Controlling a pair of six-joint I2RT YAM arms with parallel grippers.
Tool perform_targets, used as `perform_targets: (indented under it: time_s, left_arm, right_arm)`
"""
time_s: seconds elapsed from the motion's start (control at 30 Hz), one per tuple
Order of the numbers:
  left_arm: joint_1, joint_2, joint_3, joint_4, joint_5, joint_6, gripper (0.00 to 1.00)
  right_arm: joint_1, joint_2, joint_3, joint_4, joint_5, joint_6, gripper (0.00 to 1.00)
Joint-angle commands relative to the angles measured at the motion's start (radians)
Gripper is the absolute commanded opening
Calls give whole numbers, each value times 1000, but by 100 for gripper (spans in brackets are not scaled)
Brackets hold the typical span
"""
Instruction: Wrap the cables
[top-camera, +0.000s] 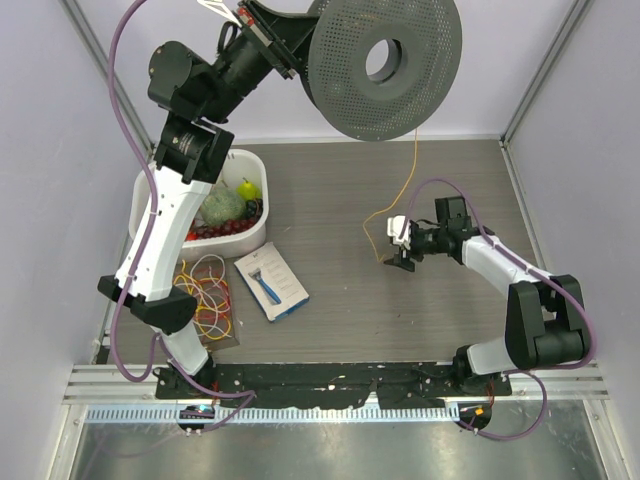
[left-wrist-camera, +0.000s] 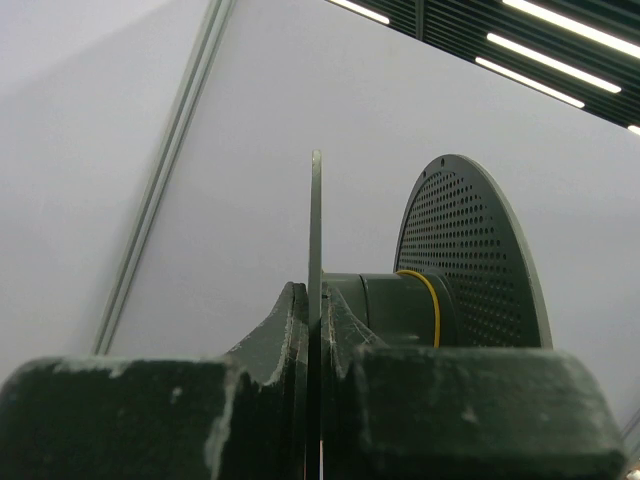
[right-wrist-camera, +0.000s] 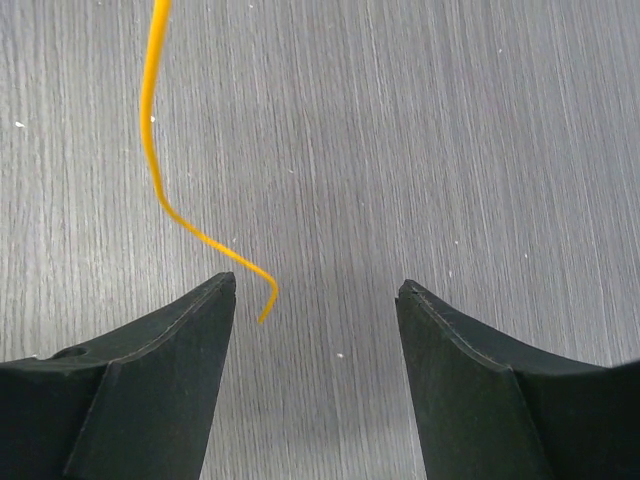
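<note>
The dark grey perforated spool (top-camera: 385, 68) is held high at the back by my left gripper (top-camera: 290, 55), which is shut on one of its flanges (left-wrist-camera: 315, 250). A turn of yellow-orange wire (left-wrist-camera: 432, 300) lies round the spool's hub. The thin wire (top-camera: 405, 185) hangs from the spool down to the table. Its free end (right-wrist-camera: 265, 310) lies between the open fingers of my right gripper (right-wrist-camera: 315, 300), close to the left finger (right-wrist-camera: 190, 330) and not gripped. My right gripper (top-camera: 400, 262) hovers low over the table at centre right.
A white tub (top-camera: 245, 235) with fruit stands at the left by the left arm. A blue and white packet (top-camera: 271, 282) lies in front of it. A tangle of red and yellow bands (top-camera: 205, 300) lies at the left near edge.
</note>
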Motion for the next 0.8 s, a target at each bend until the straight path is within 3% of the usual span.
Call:
perform_targets:
  time_s: [0.0,0.1,0.23,0.27,0.4,0.57,0.77]
  left_arm:
    - [-4,-47,18,100,-24,-17,0]
    - [-4,-47,18,100,-25,-17,0]
    - [-4,-49,12,97,-31,-9,0]
    - [-1,-47,9,96,-34,-3,0]
    - [-2,-50,-3,57,-76,50,0]
    - [1,-52,-32,-85,-282,221,0]
    - [1,-6,-75,-183,-484,403,0]
  right_arm:
    - [25,5,25,32,-22,6,69]
    - [34,4,22,16,-17,-17,60]
    - [39,-4,18,-67,-3,-113,37]
    - [39,-13,16,-86,6,-142,27]
    - [37,-63,-14,-147,32,-160,2]
    - [35,-220,-94,-234,36,-141,1]
    - [43,-468,-131,-331,43,18,1]
